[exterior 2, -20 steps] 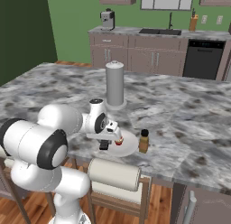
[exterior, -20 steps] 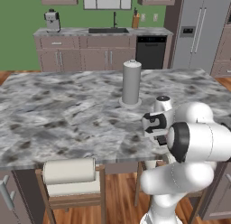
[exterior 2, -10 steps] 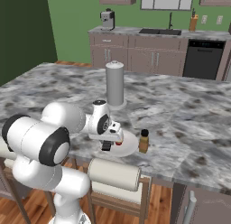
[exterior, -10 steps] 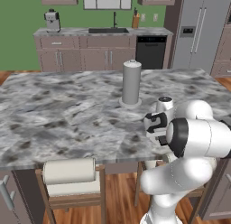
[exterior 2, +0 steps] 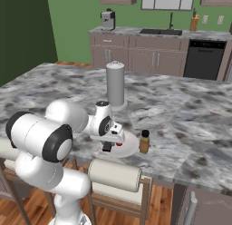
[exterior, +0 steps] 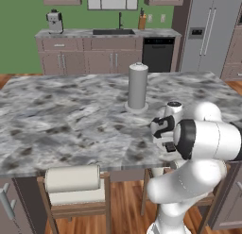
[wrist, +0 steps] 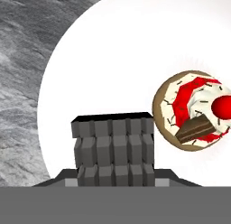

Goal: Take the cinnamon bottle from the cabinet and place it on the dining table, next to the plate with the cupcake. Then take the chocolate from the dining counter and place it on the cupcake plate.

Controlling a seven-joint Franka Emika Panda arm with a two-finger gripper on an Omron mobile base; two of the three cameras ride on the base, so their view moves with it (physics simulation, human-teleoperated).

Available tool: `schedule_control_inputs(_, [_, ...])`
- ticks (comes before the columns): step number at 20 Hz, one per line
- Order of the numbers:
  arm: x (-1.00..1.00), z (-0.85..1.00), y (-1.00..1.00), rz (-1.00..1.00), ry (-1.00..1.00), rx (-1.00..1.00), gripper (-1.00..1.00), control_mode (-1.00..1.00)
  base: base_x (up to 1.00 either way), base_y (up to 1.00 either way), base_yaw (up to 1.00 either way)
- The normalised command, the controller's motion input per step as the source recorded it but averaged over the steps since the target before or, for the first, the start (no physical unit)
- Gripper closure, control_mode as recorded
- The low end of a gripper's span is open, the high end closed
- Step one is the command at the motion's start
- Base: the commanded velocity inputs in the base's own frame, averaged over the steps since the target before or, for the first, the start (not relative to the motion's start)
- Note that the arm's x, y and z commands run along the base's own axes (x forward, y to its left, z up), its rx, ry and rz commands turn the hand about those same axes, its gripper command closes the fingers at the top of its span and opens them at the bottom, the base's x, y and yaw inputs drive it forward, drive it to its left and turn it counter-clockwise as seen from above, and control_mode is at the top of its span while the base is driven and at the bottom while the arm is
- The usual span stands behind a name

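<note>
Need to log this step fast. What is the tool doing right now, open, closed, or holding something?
Tool: closed on the chocolate, held over the plate beside the cupcake.

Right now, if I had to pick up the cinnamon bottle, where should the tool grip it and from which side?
Probably grip the cinnamon bottle across its amber body just under the black cap, coming straight down: it stands upright, and the plate sits close beside it, crowding a sideways approach.

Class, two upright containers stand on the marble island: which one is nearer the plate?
The cinnamon bottle, short, amber, black-capped, stands right beside the plate. The tall grey cylinder stands farther back.
</note>
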Motion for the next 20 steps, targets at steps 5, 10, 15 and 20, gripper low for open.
schedule_control_inputs(5, [0.14,0.0,0.0,0.0,0.0,0.0,1.0,-1.0,0.0,0.0,0.0])
schedule_control_inputs(10, [0.15,-0.01,0.0,0.0,0.0,0.0,1.0,-1.0,0.0,0.0,0.0])
schedule_control_inputs(15, [0.05,-0.07,0.0,0.0,0.0,0.0,1.0,-1.0,0.0,0.0,0.0])
schedule_control_inputs(20, [0.02,-0.14,0.0,0.0,0.0,0.0,1.0,-1.0,0.0,0.0,0.0])
